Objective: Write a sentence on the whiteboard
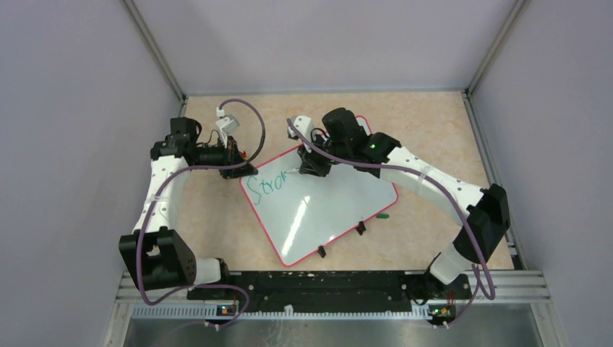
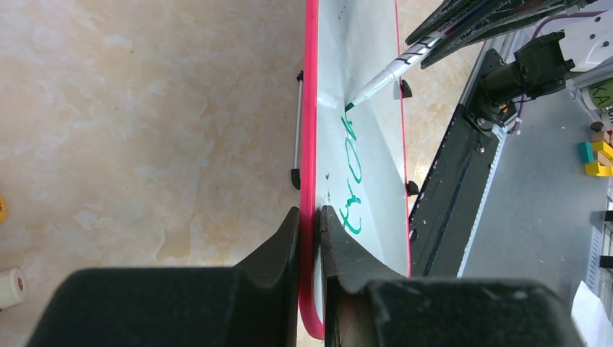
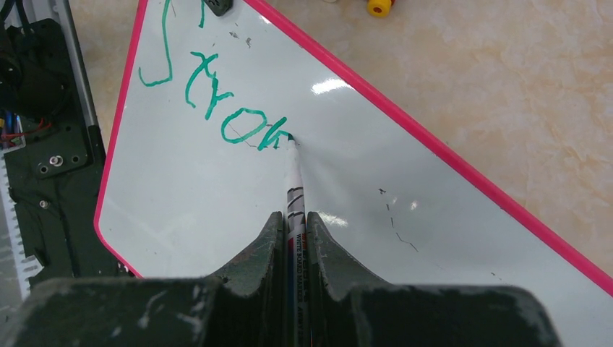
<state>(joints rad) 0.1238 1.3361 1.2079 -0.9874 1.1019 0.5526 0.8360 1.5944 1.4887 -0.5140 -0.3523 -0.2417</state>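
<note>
Green cursive, the sentence [image 3: 231, 119], reads "Strok" near one corner of the whiteboard [image 1: 325, 217], which lies askew on the beige table [image 1: 434, 130] between the arms. Left gripper [image 2: 309, 217] pinches the board's pink rim. Right gripper [image 3: 293, 220] clamps a white marker [image 3: 292, 177], its tip touching the last letter.

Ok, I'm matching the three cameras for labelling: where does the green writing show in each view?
Top external: green writing left of centre, at the far left corner of the whiteboard.
Left wrist: green writing right of centre, running up the picture.
Right wrist: green writing upper left, ending at the tip of the marker.
Shared landmark: the board's pink rim.
</note>
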